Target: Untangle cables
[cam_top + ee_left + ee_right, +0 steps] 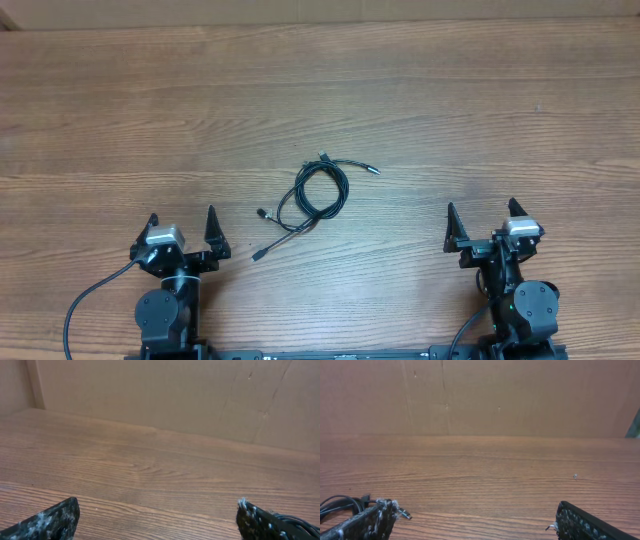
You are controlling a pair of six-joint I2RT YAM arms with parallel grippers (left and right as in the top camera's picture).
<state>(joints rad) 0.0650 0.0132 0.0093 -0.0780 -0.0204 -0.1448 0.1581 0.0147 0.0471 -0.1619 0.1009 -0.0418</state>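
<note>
Only the overhead view shows the whole cables (318,192): thin black cords, loosely coiled, with plug ends straying. They lie at 3 o'clock of the left gripper (182,215) and 9 o'clock of the right gripper (481,205). The right wrist view catches them at 8 o'clock. Both pincers are spread and hold nothing.

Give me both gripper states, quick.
Left gripper: open, holding nothing.
Right gripper: open, holding nothing.

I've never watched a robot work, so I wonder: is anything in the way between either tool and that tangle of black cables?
Nothing visible. Only bare wooden table lies between the cables and the left tool, and likewise the right tool; both stand open.
</note>
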